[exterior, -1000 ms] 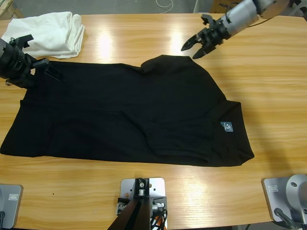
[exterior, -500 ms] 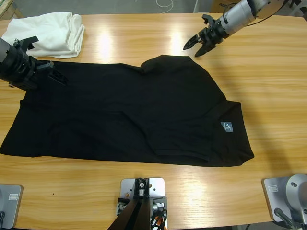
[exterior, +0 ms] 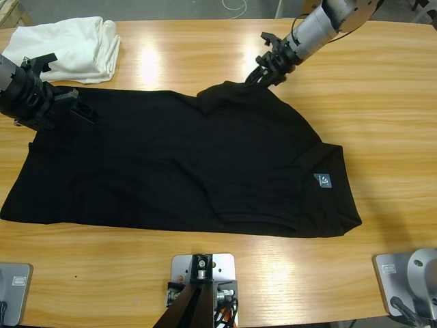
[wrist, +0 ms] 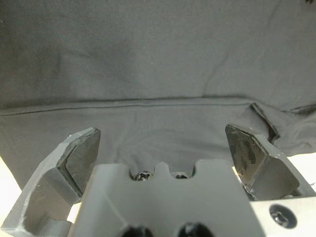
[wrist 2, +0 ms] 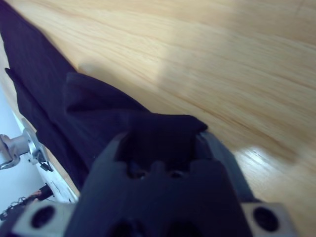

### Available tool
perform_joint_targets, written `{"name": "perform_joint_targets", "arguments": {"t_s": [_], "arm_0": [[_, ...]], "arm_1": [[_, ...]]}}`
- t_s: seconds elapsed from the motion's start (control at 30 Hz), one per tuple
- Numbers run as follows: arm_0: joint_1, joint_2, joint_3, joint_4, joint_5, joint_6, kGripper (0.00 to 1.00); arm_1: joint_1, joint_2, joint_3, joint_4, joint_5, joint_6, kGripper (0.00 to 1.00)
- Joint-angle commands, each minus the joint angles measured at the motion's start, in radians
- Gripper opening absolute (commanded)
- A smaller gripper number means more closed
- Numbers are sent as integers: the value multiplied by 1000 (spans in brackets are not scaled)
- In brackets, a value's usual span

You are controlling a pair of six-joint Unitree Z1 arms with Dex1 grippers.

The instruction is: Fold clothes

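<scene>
The clothes are one black polo shirt (exterior: 191,164) lying flat across the table, its blue-grey neck label (exterior: 323,180) toward the right. My left gripper (exterior: 63,85) stands open at the shirt's far left corner. In the left wrist view that gripper (wrist: 163,143) hovers just above the shirt (wrist: 158,59), a hem seam running across ahead of it and nothing held. My right gripper (exterior: 261,74) is down at the sleeve on the shirt's far edge. In the right wrist view a raised fold of the shirt (wrist 2: 44,84) sits right at the gripper (wrist 2: 160,140).
A folded white cloth (exterior: 68,48) lies at the back left corner, just behind the left gripper. Bare wooden table (exterior: 382,102) stretches to the right of the shirt and along the front edge. The right wrist view shows the table (wrist 2: 222,59) beyond the sleeve.
The right gripper has swung left and down from above bare wood onto the shirt's far sleeve. The left gripper has stayed almost where it was, still open.
</scene>
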Motion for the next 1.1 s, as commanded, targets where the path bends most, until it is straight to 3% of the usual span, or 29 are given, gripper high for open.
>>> {"name": "perform_joint_targets", "arguments": {"t_s": [0.03, 0.23, 0.4, 0.6, 0.77, 0.8, 0.83, 0.87, 0.93, 1.1], "arm_0": [[-23, 21, 35, -11, -18, -16, 1000], [-52, 25, 66, -55, -18, -33, 1000], [-92, 15, 135, -178, -28, -85, 1000], [-100, 8, 219, -255, -39, -91, 1000], [-102, 5, 235, -278, -45, -98, 1000], [-103, 2, 235, -278, -47, -100, 1000], [-103, 0, 235, -278, -49, -101, 1000], [-104, -3, 238, -278, -50, -103, 1000], [-106, -7, 244, -278, -51, -105, 1000], [-112, -8, 247, -279, -51, -111, 1000]], "arm_1": [[12, -23, 1, -8, -87, -206, 0], [130, -170, 26, -11, -118, -260, 0], [279, -252, 119, -14, -228, -285, 0], [318, -283, 263, 140, -324, -225, 0], [306, -203, 293, 242, -430, -111, 4], [304, -197, 298, 244, -474, -69, 480], [304, -197, 297, 247, -505, -40, 780], [303, -208, 290, 242, -512, -31, 941], [303, -255, 276, 220, -507, -33, 1000], [299, -387, 234, 197, -466, -3, 1000]]}}
